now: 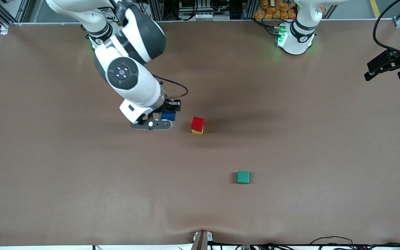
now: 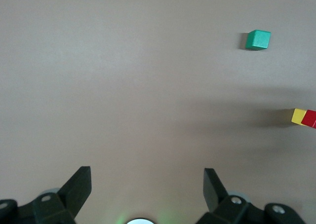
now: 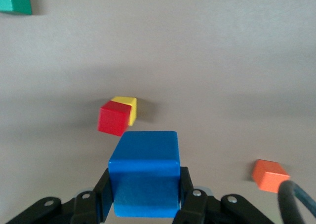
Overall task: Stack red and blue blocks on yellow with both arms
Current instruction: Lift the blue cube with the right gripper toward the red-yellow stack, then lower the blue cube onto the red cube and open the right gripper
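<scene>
Beside the red block [image 1: 197, 122] half-hiding yellow [image 1: 197, 131], right gripper [image 1: 167, 115] clamps the blue block [image 1: 168, 116]; left gripper [image 1: 387, 66] gapes.

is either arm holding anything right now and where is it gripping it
The right end effector holds the blue block, its fingers pressed on two opposite side faces, up beside the red block. The left end effector is open and empty.

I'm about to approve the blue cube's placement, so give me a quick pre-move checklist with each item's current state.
1. Right gripper shut on blue cube: ok.
2. Red cube seated on yellow cube: ok.
3. Blue cube over the stack: not ok, it is beside it.
4. Left gripper open, waiting away from the stack: ok.
5. Green cube apart from the stack: ok.
</scene>
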Available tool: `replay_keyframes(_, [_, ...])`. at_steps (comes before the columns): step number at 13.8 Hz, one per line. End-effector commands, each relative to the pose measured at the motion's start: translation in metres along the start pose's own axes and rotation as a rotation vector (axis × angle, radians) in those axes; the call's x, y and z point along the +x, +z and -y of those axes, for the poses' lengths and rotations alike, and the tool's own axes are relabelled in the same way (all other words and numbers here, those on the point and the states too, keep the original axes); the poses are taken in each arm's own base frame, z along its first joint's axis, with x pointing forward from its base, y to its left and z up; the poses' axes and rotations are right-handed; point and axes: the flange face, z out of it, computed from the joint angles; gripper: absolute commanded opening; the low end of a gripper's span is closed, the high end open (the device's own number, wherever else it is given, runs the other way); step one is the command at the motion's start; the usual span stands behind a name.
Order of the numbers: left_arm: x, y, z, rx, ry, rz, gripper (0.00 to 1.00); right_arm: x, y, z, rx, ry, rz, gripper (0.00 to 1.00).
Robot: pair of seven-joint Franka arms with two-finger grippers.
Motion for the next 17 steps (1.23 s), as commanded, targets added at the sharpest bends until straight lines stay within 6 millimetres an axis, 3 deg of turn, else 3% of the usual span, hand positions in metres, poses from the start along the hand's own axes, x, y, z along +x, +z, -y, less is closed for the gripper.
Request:
replay_keyframes(1, [-0.005,-0.002,-0.025,0.039,0.035,0.001,1.00,0.006,0.021,0.036,0.028,0.042,-0.003,0.00])
replay_keyframes(10, [-0.017,-0.002,-0.028,0.040,0.056,0.034,1.00,-0.004,0.091,0.081,0.027,0.065,0.000,0.00])
replay_keyframes(14, [-0.024,-0.001,-0.025,0.034,0.059,0.043,1.00,-0.002,0.113,0.081,0.005,0.062,0.020,0.00])
replay_keyframes(17, [-0.026,-0.001,-0.025,0.035,0.058,0.044,1.00,-0.003,0.114,0.081,0.002,0.067,0.022,0.00])
